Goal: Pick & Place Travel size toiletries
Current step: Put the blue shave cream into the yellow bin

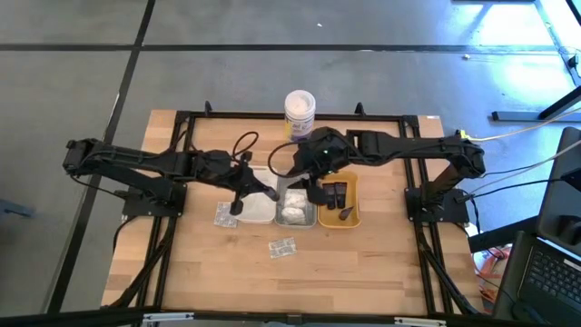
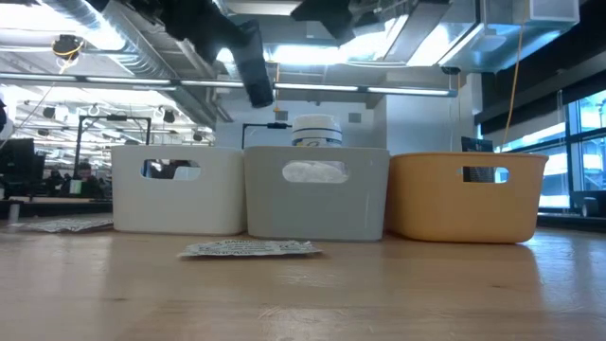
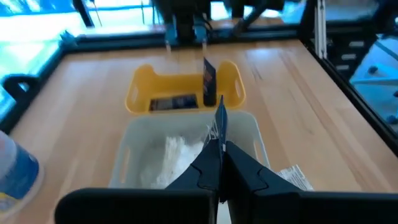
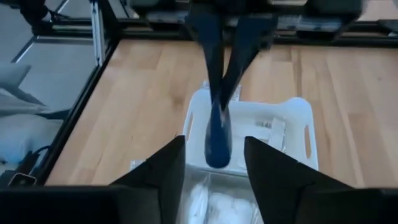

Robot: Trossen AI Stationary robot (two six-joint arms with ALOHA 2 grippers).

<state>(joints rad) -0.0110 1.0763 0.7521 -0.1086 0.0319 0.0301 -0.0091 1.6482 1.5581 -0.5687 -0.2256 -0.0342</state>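
the left gripper (image 1: 238, 205) hangs over the white tray's (image 1: 263, 214) right side, fingers pressed together on a dark tube. the right gripper (image 1: 318, 193) hovers between grey tray (image 1: 311, 221) and orange tray (image 1: 353, 218), fingers spread, empty. black tubes (image 1: 338, 193) lie in the orange tray. one loose sachet (image 1: 282, 246) lies on open table (image 1: 363, 272) near the front, another (image 1: 224, 215) left of the white tray.

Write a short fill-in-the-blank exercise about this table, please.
1. The tray between the white tray and the orange tray is ____.
2. The black tubes lie in the ____ tray.
3. The sachets lying on the table outside the trays number ____.
4. The left claw is ____ on a dark tube.
Missing words: grey; orange; two; shut.
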